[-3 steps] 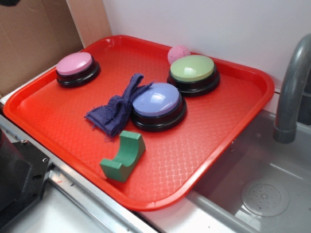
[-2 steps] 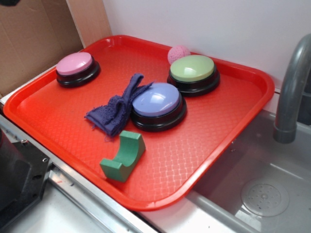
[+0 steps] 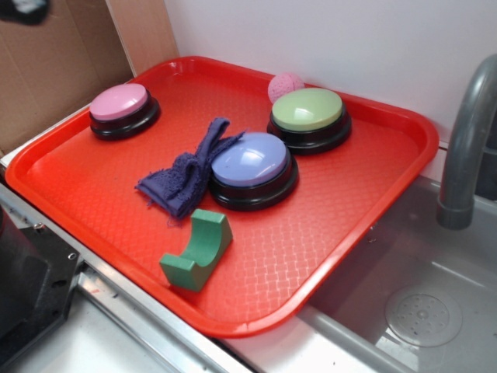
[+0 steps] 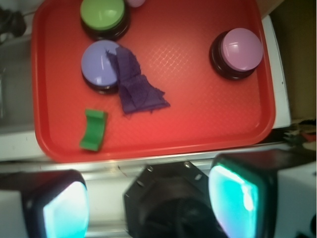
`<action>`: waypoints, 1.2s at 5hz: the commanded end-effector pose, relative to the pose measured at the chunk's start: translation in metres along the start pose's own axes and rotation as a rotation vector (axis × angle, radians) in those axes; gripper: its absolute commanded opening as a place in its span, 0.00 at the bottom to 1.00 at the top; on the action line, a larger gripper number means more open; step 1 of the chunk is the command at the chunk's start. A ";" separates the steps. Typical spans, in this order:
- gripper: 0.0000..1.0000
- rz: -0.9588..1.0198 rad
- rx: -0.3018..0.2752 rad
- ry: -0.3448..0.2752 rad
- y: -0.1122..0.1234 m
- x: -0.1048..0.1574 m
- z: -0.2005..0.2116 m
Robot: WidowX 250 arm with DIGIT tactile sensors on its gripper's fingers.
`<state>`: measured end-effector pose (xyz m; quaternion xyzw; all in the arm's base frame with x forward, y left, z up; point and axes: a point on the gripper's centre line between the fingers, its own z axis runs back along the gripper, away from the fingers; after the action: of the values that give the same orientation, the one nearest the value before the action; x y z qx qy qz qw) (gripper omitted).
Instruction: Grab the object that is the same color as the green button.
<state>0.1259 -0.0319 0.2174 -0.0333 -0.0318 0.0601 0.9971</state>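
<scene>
Teal-padded fingers (image 4: 67, 208) stand wide apart above the bench edge, holding and touching nothing. The gripper (image 4: 148, 203) sits well clear of the red tray (image 3: 404, 155). The green block (image 3: 198, 249) lies near the tray's near edge, just beside the purple cloth (image 3: 186, 175). The green button (image 3: 308, 110) partly hides the pink ball (image 3: 284, 85).

No readable text, labels, brands, numbers — none in either view.
</scene>
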 end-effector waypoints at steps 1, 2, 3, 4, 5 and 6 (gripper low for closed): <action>1.00 0.093 -0.048 -0.028 -0.034 0.025 -0.060; 1.00 0.153 -0.064 -0.027 -0.048 0.035 -0.102; 1.00 0.210 -0.082 -0.043 -0.057 0.039 -0.135; 1.00 0.259 -0.074 0.000 -0.065 0.041 -0.162; 1.00 0.294 -0.074 0.025 -0.068 0.042 -0.175; 1.00 0.293 -0.080 0.063 -0.067 0.041 -0.188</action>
<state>0.1824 -0.1052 0.0335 -0.0749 0.0112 0.2009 0.9767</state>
